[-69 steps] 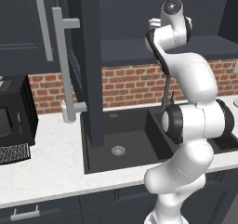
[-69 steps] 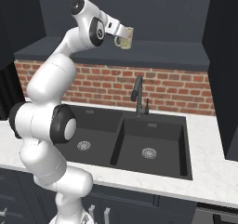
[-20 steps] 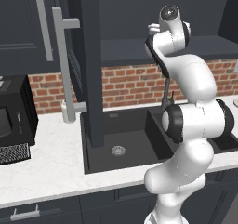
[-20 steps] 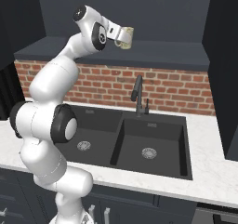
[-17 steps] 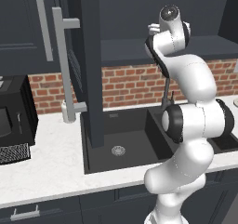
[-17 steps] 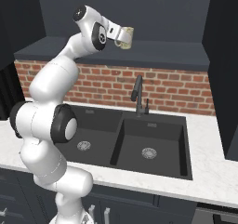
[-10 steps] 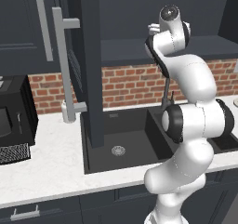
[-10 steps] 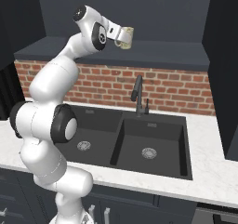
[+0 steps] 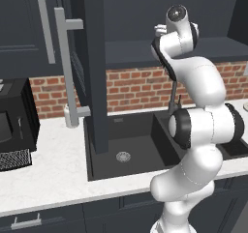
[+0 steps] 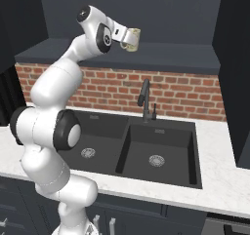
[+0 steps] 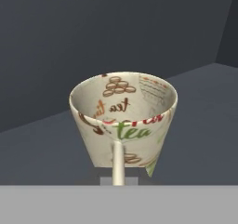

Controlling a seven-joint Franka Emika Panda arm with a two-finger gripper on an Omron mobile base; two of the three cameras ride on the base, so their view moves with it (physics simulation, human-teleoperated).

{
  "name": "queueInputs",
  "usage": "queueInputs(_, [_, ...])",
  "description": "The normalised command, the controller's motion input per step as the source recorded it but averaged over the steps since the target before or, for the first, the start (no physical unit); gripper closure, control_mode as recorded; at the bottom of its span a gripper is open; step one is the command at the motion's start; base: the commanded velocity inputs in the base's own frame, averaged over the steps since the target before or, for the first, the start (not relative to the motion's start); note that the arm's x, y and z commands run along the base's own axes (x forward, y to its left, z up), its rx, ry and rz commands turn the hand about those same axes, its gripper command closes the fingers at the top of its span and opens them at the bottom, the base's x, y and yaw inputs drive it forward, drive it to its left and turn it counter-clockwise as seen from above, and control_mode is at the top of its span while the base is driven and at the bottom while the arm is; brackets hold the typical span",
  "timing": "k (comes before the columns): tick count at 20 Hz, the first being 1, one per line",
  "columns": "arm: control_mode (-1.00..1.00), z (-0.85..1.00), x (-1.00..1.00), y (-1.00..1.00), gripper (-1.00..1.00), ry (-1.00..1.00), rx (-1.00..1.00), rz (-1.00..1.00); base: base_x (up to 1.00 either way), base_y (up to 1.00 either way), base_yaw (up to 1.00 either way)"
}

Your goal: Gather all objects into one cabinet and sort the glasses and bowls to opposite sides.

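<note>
Your gripper (image 10: 130, 38), upper centre of the right base view, is clamped on the cup (image 10: 131, 39), which stands on the open cabinet's shelf (image 10: 161, 51); in the hand view the cup (image 11: 123, 121) sits mid-frame; I judge it resting on the shelf; bowls remain to gather.

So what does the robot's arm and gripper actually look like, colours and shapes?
The arm is glossy white, built of thick rounded segments with dark charcoal rings and caps at the joints. It ends in a small white boxy gripper with thin jaws. No loose cables or markings are visible on it.
</note>
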Motion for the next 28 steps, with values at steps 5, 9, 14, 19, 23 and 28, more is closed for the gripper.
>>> queueInputs(5, [-1.0,0.0,-0.52,-0.04,1.0,-0.03,0.0,0.01,0.0,0.0,0.0])
queueInputs(9, [-1.0,0.0,-0.79,-0.12,1.0,-0.01,0.0,0.07,0.0,0.0,0.0])
queueInputs(14, [-1.0,0.0,-0.97,-0.01,1.0,-0.01,0.0,0.17,0.0,0.0,0.0])
queueInputs(19, [-1.0,0.07,-1.0,0.0,1.0,0.0,0.0,0.25,0.0,0.0,0.0])
queueInputs(23, [-1.0,0.35,-0.97,0.03,1.0,0.0,0.0,0.24,0.0,0.0,0.0])
queueInputs(28, [-1.0,0.41,-0.92,0.41,1.0,0.01,-0.01,0.16,0.0,0.0,0.0])
